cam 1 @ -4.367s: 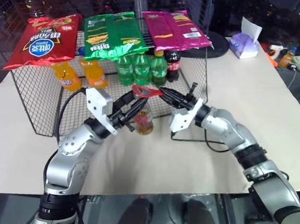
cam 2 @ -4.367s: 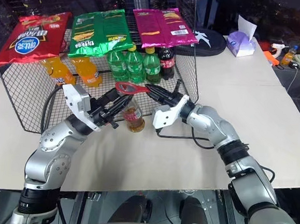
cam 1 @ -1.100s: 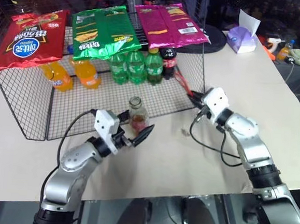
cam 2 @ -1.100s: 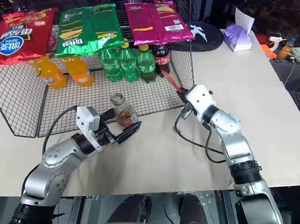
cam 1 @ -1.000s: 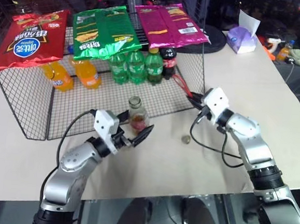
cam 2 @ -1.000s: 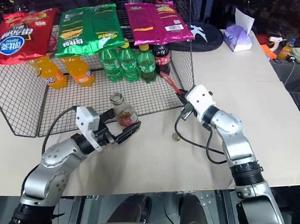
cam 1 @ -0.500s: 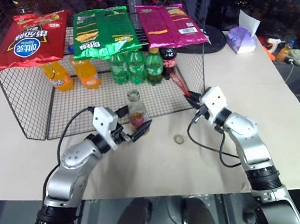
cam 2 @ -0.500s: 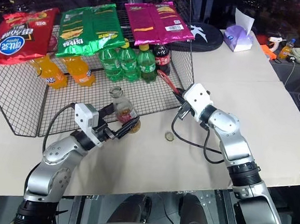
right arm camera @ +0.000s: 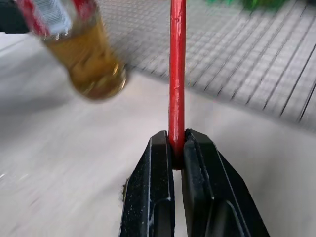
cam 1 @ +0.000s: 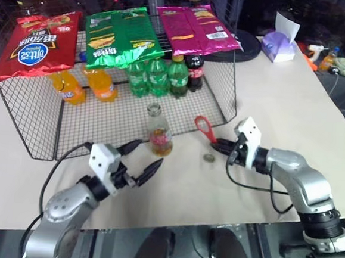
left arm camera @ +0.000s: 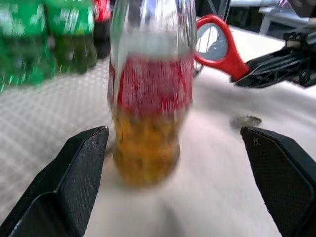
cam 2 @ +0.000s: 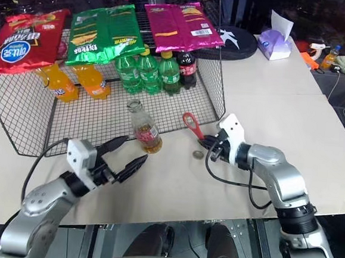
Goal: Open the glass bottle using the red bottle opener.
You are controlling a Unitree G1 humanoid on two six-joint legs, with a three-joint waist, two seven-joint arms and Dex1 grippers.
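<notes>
The glass bottle [cam 1: 160, 137] stands upright on the table just in front of the wire rack, half full of amber liquid, its mouth uncapped. A small round cap [cam 1: 208, 158] lies on the table to its right. My left gripper [cam 1: 150, 152] is open, low on the near side of the bottle and clear of it; in the left wrist view the bottle [left arm camera: 148, 98] stands beyond the spread fingers [left arm camera: 74, 182]. My right gripper [right arm camera: 177, 143] is shut on the thin handle of the red bottle opener [cam 1: 204, 127], whose ring end points up and away, right of the bottle.
A wire rack [cam 1: 35, 124] behind the bottle carries red, green and magenta snack bags on top, with orange soda bottles [cam 1: 83, 86], green bottles [cam 1: 155, 77] and a dark cola bottle [cam 1: 196, 74] under them. A tissue box [cam 1: 279, 45] sits far right. The table's front edge is close behind both grippers.
My left gripper has drawn back from around the bottle, which now stands alone. My right gripper has dropped toward the table and rolled, turning the opener from level to upright, its ring now right of the bottle.
</notes>
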